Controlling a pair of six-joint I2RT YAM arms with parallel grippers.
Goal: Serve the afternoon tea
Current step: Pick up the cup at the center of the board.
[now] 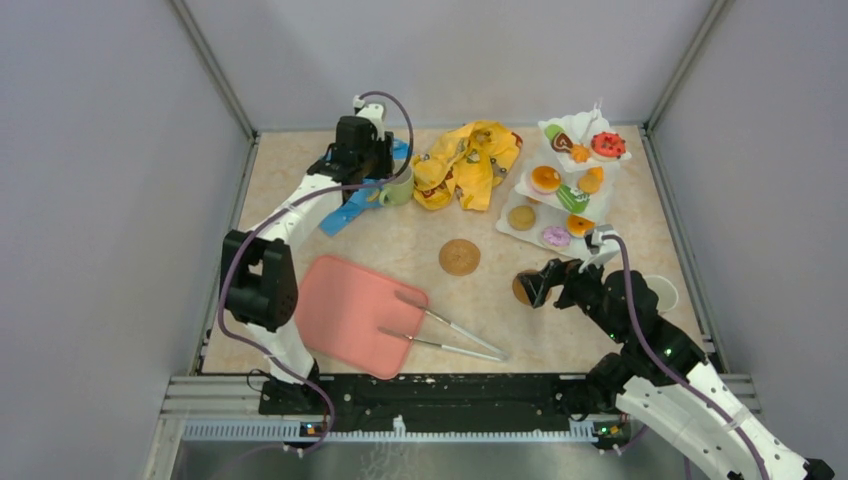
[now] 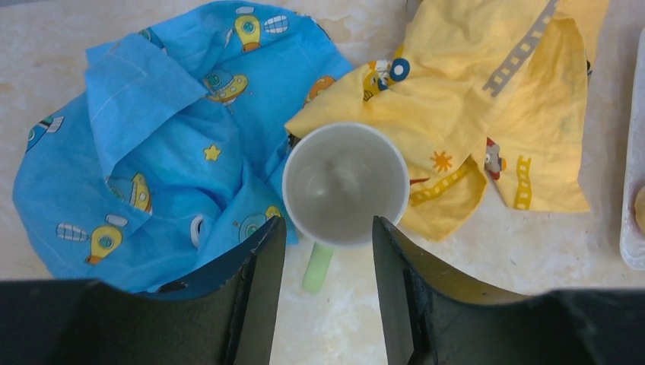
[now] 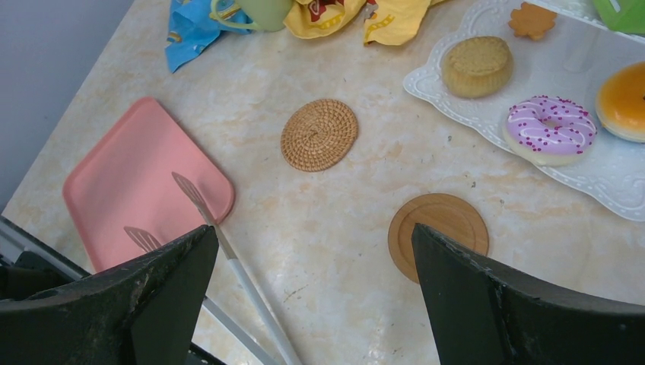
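The pale green mug [image 2: 346, 182] is standing upright near the far edge of the worktop, left of the middle. It is sitting between a crumpled blue cloth [image 2: 152, 160] and a yellow cloth [image 2: 487, 99]. Its inside is looking greyish white and empty, and its green handle is pointing back at the left gripper [image 2: 327, 224]. The gripper's two black fingers are straddling the handle with a gap on each side, closing but grasping nothing yet.

The right gripper [image 3: 312, 232] is hanging spread wide and empty over the worktop towards the right edge, just beside a smooth wooden coaster [image 3: 438, 233]. A woven coaster [image 3: 319, 134] is lying near the middle. The white tiered stand [image 3: 487, 106] is occupying the far right corner, its bottom tier carrying a pink sprinkled donut [image 3: 549, 128] and a tan biscuit [image 3: 475, 65]. A white mug [image 1: 662, 292] is sitting by the right edge, partly hidden by the arm.
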